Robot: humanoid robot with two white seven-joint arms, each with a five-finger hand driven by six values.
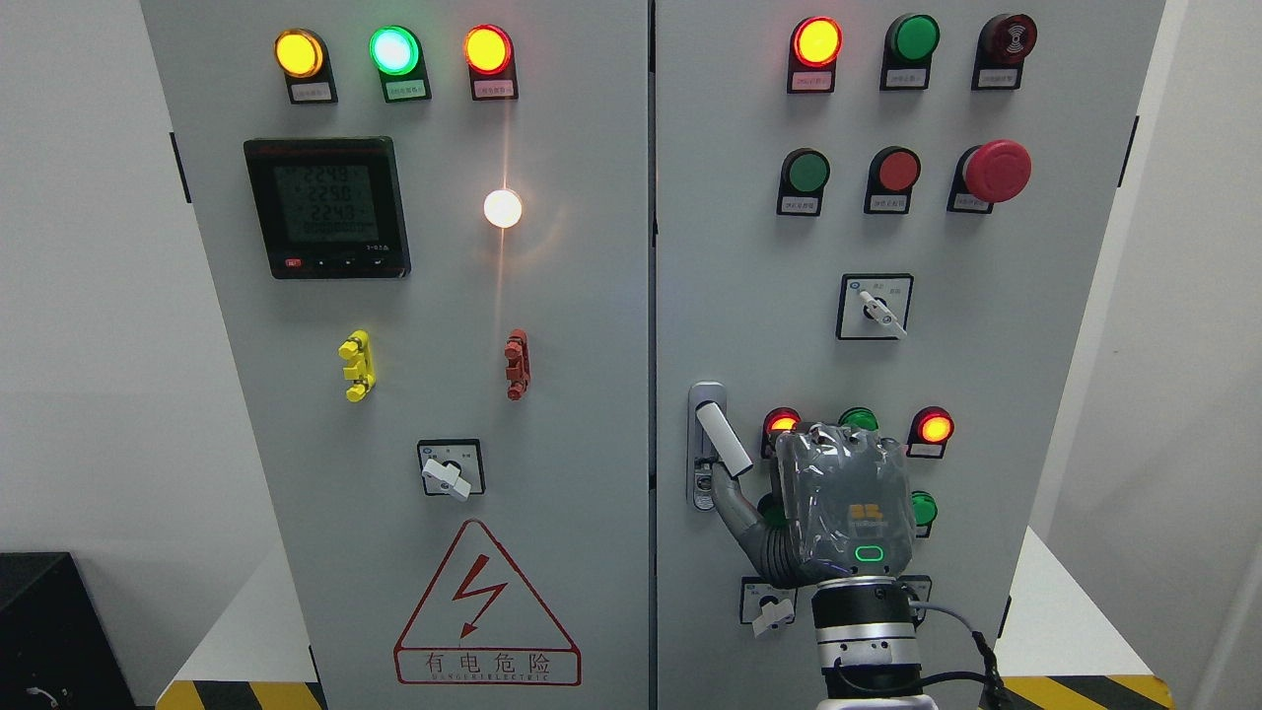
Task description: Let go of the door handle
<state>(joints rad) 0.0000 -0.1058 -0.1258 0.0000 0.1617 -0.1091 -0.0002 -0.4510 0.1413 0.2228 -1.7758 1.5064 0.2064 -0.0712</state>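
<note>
The grey door handle (721, 438) sits on the right cabinet door (749, 247) by the centre seam. Its lever is swung out of its lock plate (702, 493) and tilted. My right hand (840, 503) comes up from the bottom edge, just right of the handle, with its back towards the camera. Its thumb (741, 511) stretches left to just below the lever's lower end. Nothing is closed around the lever. The other fingers are hidden behind the hand. The left arm is out of view.
The right door carries lit indicator lamps (934, 428), push buttons, a red emergency button (996, 171) and rotary switches (876, 308), (772, 613) close around my hand. The left door (444, 296) has a meter (326, 206), lamps and a warning triangle (486, 609).
</note>
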